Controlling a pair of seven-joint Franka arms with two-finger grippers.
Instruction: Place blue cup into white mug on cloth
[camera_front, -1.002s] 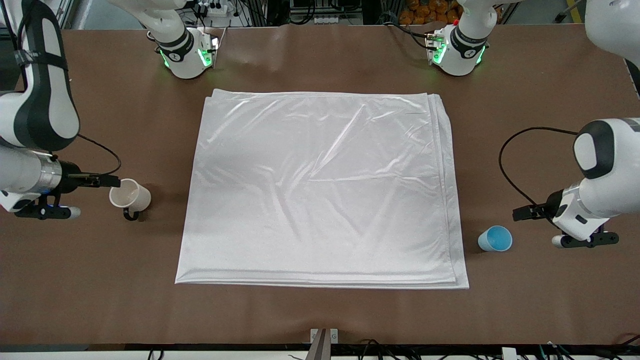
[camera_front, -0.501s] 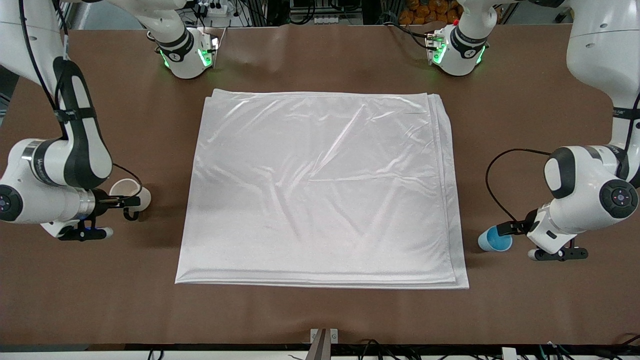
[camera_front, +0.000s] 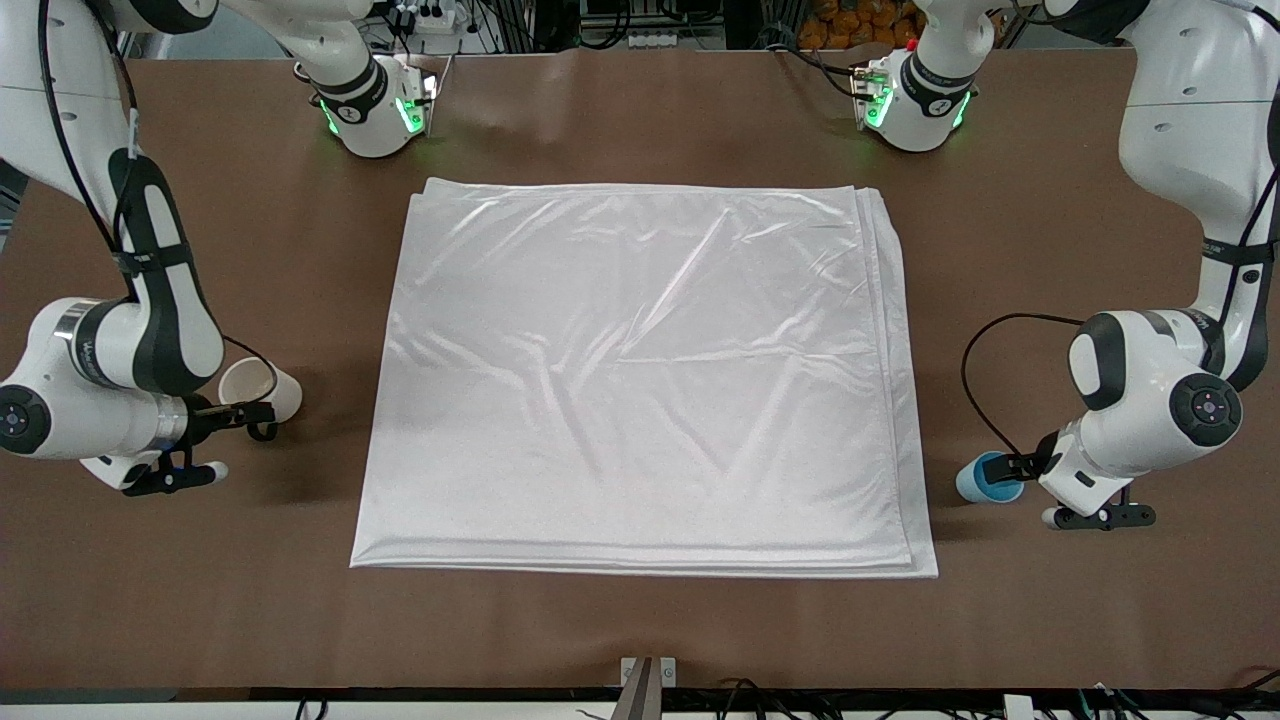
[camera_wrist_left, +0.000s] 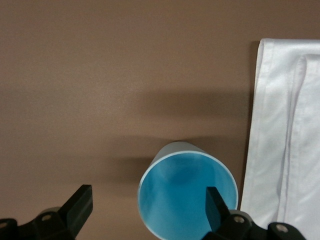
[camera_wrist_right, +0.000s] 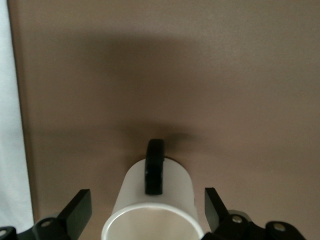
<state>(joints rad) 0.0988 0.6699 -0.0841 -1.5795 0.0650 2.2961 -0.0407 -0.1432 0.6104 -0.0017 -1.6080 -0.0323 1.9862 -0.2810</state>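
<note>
The white mug (camera_front: 265, 385) with a black loop handle (camera_wrist_right: 154, 172) stands on bare table beside the cloth (camera_front: 640, 380), toward the right arm's end. My right gripper (camera_front: 245, 412) is open and low, with the mug (camera_wrist_right: 152, 205) between its fingers (camera_wrist_right: 80, 207). The blue cup (camera_front: 983, 480) stands on bare table beside the cloth's other edge, toward the left arm's end. My left gripper (camera_front: 1015, 466) is open at the cup (camera_wrist_left: 187, 195); one finger (camera_wrist_left: 216, 202) is over the cup's mouth, the other (camera_wrist_left: 80, 202) is over bare table. The cloth's edge shows in both wrist views (camera_wrist_left: 285, 125) (camera_wrist_right: 10, 125).
The brown table (camera_front: 640, 630) carries the two arm bases with green lights (camera_front: 375, 110) (camera_front: 915, 100) along the edge farthest from the front camera. A small metal bracket (camera_front: 648, 672) sits at the nearest edge. A black cable (camera_front: 975, 370) loops off the left arm.
Both arms have swung in and down. The right gripper has come around the white mug. The left gripper has reached the blue cup. Neither cup has moved.
</note>
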